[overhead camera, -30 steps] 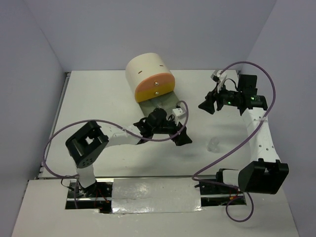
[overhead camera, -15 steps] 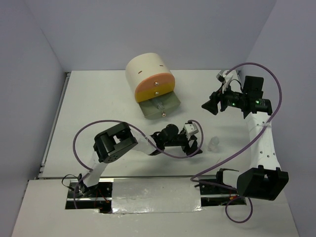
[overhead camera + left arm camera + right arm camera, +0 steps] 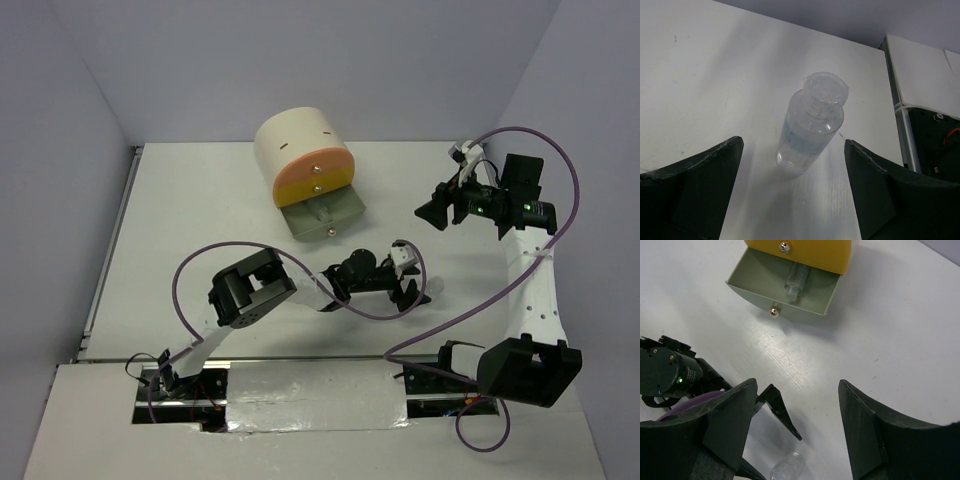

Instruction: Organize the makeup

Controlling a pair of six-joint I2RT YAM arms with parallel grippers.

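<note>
**Clear bottle stands ahead of the left gripper's wide-spread fingers**

Left gripper (image 3: 792, 142) is spread wide, with both dark fingers (image 3: 695, 185) low over the table and nothing held between them. Just ahead of the fingertips, centred on the gap, is the clear bottle (image 3: 810, 130). It stands upright on the white table (image 3: 715, 75), cap uppermost. Bare table shows on either side of it, so neither finger touches it. In the top view, the left gripper (image 3: 408, 288) and the clear bottle (image 3: 433, 291) sit to the near right of the cream drawer unit (image 3: 300, 140), well apart from it. The left arm reaches low across the table to that spot.

Right gripper (image 3: 795, 390) is partly open and holds nothing. It hangs to the right of the drawer unit, above the table, and its camera looks down at the unit's front. In that view the unit's lower drawer (image 3: 805, 314) is pulled out below the orange-yellow front (image 3: 805, 252), with a small brass-coloured knob (image 3: 773, 311) on its face. A second clear bottle (image 3: 796, 277) lies on its side inside that drawer, toward the back. At the bottom edge of the same view, the top of the clear bottle on the table just shows, close to one finger of the left gripper.
</note>
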